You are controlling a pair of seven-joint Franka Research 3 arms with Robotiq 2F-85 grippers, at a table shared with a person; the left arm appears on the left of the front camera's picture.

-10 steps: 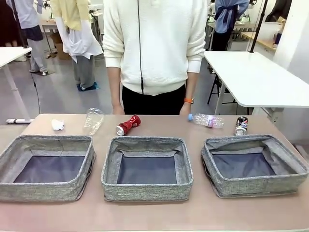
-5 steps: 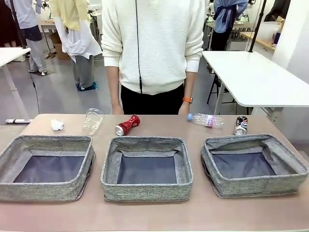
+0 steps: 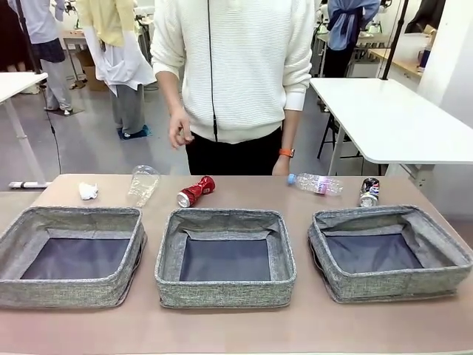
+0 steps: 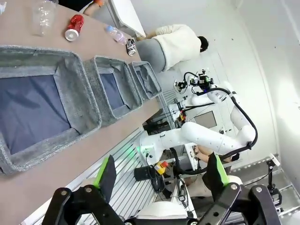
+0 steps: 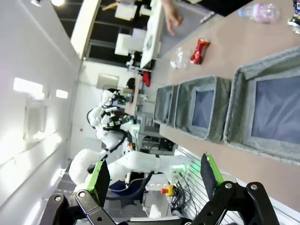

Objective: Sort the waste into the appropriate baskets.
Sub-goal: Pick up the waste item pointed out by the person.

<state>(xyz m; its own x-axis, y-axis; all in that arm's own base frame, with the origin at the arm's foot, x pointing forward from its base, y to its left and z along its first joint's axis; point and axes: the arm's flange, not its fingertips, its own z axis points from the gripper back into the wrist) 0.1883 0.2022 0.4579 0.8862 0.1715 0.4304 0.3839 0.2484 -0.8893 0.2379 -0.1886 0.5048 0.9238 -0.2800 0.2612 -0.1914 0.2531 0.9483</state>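
Note:
Three grey woven baskets stand in a row: left point(image 3: 15, 240), middle point(image 3: 168, 255) and right point(image 3: 443, 251), all with bare dark bottoms. Behind them on the table lie a crumpled white paper wad point(image 3: 88, 191), a clear plastic cup point(image 3: 143, 183), a red soda can point(image 3: 196, 191), a clear bottle with pink label point(image 3: 316, 184) and a dark crushed can point(image 3: 369, 192). My left gripper point(image 4: 161, 174) hangs open off the table's near edge, with the baskets point(image 4: 70, 89) ahead. My right gripper point(image 5: 153, 176) is open too, facing the baskets point(image 5: 229, 117) and red can point(image 5: 199, 50).
A person in a white sweater stands at the far side; one hand point(image 3: 179, 132) is raised at waist height, the other point(image 3: 281, 167) hangs by the table edge near the bottle. A white table point(image 3: 392, 118) stands at the back right.
The person's hand on the picture's left has risen from beside the body to waist height. The waste, baskets and both grippers have stayed put.

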